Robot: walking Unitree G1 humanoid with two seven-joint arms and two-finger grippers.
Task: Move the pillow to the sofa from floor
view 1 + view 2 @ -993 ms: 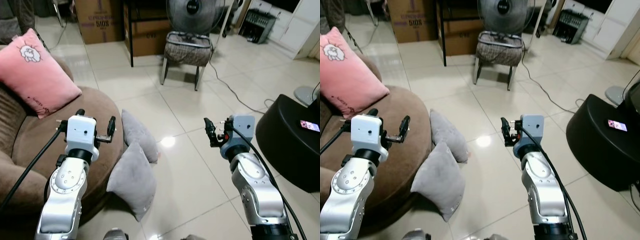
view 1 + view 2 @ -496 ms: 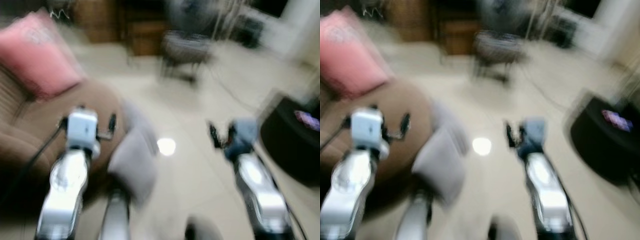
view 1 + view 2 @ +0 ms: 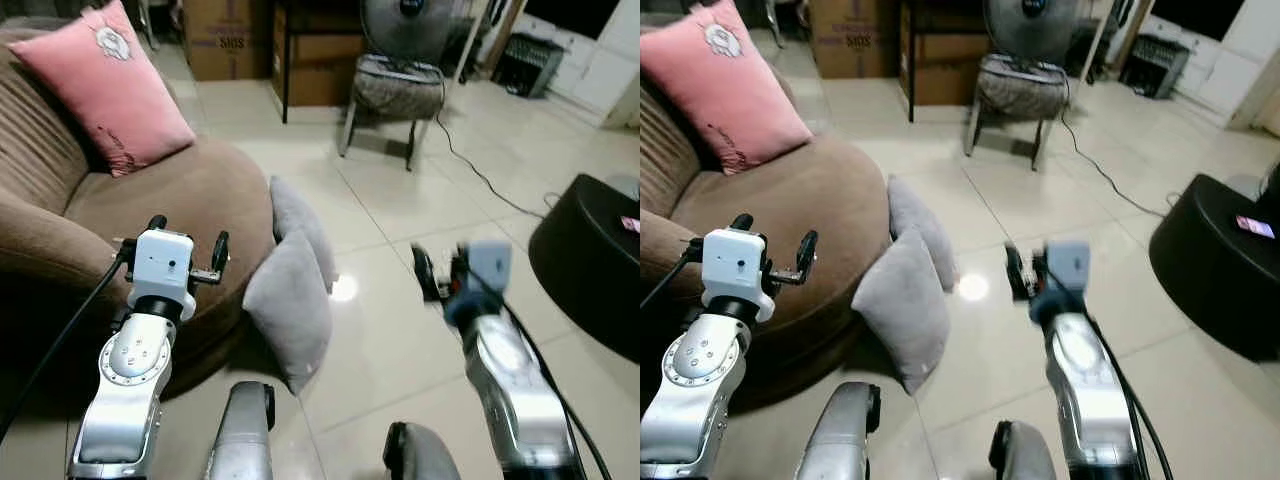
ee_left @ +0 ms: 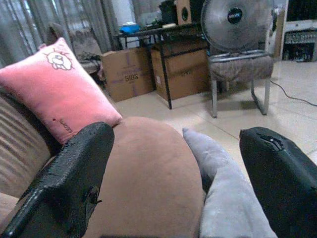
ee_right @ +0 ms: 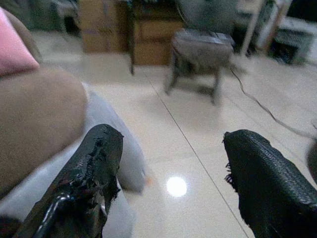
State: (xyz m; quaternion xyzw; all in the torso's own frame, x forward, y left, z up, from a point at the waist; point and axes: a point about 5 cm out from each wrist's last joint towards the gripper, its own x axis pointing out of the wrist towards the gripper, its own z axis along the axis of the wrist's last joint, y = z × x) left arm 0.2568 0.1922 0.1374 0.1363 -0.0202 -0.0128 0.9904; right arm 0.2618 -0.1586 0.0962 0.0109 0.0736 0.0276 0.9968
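Two soft grey pillows stand on edge on the glossy cream tiled floor (image 3: 400, 330), leaning against the rounded front edge of the brown sofa (image 3: 170, 200). The nearer grey pillow (image 3: 290, 308) is plump and roughly square with a pointed lower corner touching the tiles; the farther grey pillow (image 3: 303, 232) stands just behind it, touching it and the sofa's curved side. The sofa is upholstered in a matt, suede-like brown fabric with ribbed cushioning on its back, and a pink pillow (image 3: 105, 85) printed with a small cartoon animal rests upright against that back, well apart from the grey pair.

The left gripper (image 3: 187, 250) hangs in the air above the sofa's front edge, its white boxy wrist housing on a silver arm; its jaws stand wide apart with nothing between them, and the left wrist view shows both rough black fingers (image 4: 74, 173) framing the sofa seat and the grey pillows. The right gripper (image 3: 432, 272) is raised over bare floor to the right of the pillows, slightly blurred, its jaws likewise spread and empty, its fingers (image 5: 94, 168) worn and frayed at the edges.

Beyond stand a metal-legged stool (image 3: 395, 95) with a woven seat carrying a fan, cardboard boxes (image 3: 225, 40), and a round black pouffe (image 3: 595, 260) at the right.
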